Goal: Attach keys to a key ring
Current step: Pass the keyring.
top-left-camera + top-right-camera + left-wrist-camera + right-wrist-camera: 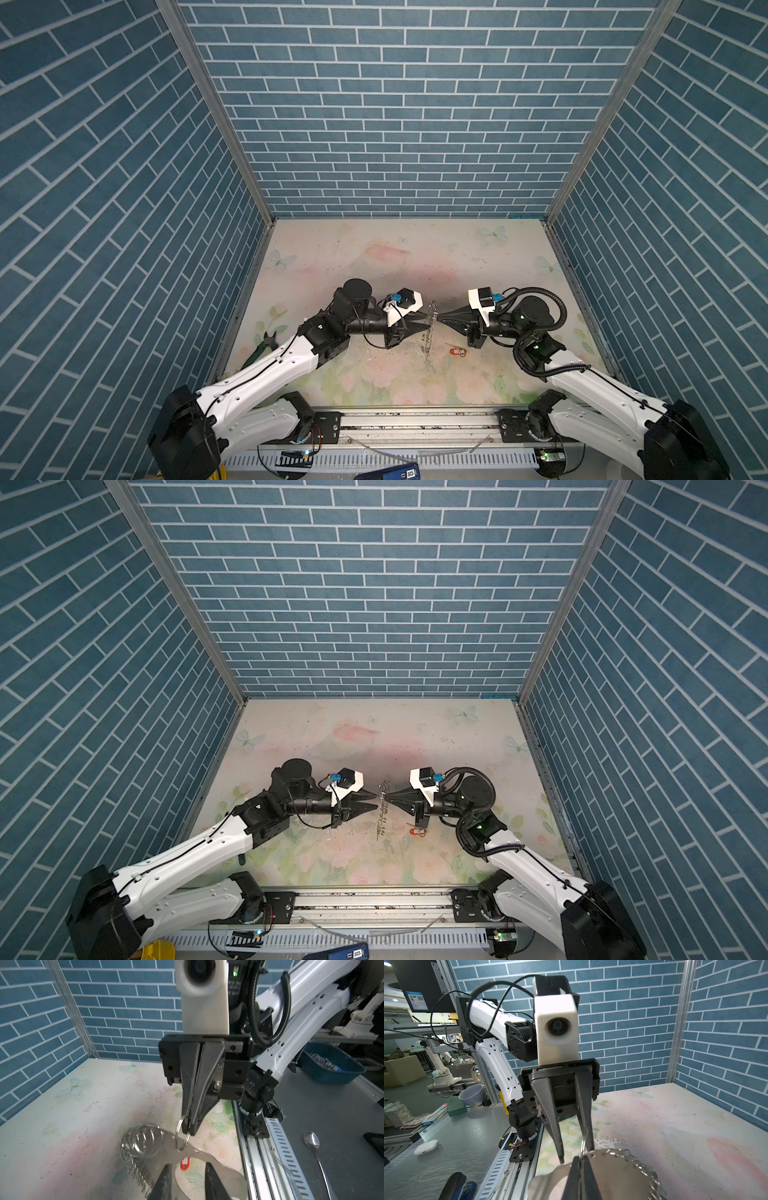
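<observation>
The key ring (225, 1168) is a flat grey metal hoop with many small silver split rings (143, 1142) along its rim. It hangs edge-on between the two grippers in both top views (430, 332) (381, 814). My right gripper (580, 1165) is shut on one small split ring (181, 1136) at the hoop's rim (612, 1169). My left gripper (188, 1180) faces it, open, with its fingers (560, 1147) on either side of that ring. The orange-red key tag (457, 352) (417, 832) lies alone on the table, also seen through the hoop (185, 1164).
Green-handled pliers (262, 349) lie at the table's left edge. The aluminium rail (415, 419) runs along the front. Blue brick walls close in three sides. Off the table, beyond the rail, are a blue bin (332, 1068) and a spoon (311, 1142).
</observation>
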`<state>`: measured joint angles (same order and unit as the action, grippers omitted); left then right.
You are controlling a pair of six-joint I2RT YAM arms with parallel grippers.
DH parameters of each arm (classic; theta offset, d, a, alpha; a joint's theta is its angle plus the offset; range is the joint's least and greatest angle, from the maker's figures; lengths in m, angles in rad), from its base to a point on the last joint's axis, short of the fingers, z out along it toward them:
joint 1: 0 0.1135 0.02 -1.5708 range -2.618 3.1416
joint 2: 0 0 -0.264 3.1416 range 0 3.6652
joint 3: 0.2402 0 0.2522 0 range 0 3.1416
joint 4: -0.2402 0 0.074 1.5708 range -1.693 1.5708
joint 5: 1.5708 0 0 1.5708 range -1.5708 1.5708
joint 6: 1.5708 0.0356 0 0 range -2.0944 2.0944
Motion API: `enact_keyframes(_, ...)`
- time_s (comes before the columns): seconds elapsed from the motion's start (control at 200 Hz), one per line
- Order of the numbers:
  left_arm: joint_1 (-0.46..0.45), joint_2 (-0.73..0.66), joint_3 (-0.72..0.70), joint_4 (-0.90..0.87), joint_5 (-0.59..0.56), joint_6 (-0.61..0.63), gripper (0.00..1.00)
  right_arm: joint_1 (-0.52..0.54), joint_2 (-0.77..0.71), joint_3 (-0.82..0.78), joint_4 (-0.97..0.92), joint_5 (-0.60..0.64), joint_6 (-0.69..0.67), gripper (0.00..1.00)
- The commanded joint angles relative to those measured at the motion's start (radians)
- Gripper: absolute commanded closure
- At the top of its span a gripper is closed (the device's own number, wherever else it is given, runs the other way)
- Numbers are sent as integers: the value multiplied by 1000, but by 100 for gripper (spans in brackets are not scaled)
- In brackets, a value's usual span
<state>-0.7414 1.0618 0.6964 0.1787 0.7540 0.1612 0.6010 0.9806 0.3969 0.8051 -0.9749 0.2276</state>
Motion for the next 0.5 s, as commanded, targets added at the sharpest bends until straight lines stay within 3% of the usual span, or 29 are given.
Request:
enact_keyframes(0.0,58,12,-43,239,99,-128,69,-3,16,-30,161,-38,63,100)
enact_keyframes(0.175,74,59,-43,319,223,-181,71,-2,38,-27,196,-51,82,100)
enact_keyframes(0.395,74,72,-37,314,241,-175,74,-3,65,-13,217,-91,92,100)
enact_keyframes(0.495,74,85,-31,308,254,-181,80,-3,68,-10,222,-94,100,100)
